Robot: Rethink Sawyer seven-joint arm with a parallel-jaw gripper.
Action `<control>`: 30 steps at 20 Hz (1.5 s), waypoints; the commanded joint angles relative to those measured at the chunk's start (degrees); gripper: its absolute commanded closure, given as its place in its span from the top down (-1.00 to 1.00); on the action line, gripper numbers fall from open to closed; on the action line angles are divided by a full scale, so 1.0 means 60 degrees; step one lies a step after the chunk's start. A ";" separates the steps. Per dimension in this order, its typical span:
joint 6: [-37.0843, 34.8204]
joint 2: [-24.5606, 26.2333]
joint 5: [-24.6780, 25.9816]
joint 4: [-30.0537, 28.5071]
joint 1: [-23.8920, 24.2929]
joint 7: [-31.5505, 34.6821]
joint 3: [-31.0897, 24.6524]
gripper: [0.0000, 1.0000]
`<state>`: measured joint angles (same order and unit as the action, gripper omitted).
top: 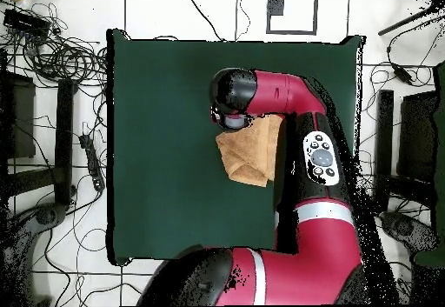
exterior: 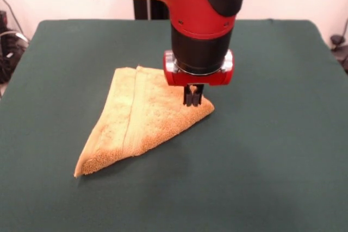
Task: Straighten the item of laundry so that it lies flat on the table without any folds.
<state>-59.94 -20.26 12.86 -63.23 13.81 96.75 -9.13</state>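
Dark green felt-covered tabletop [exterior: 283,150], big and mostly bare. Red-and-black arm comes down over its middle. Golden-orange terry-cloth towel [exterior: 136,126] lies mid-tabletop folded into a rough triangle, layers doubled. Black pincer [exterior: 193,100] sits at the towel's right corner, fingers close together, held above that corner, not gripping it. Risk: if it pinches both layers, pulling just drags the whole fold; a thin grip on fluffy pile could slip.
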 commanded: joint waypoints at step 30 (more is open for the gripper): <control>-0.2084 0.0536 -0.0193 0.0686 -0.0156 -0.0134 -0.1153 -1.00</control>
<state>-65.23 -20.94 12.85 -60.57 17.31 96.75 -10.54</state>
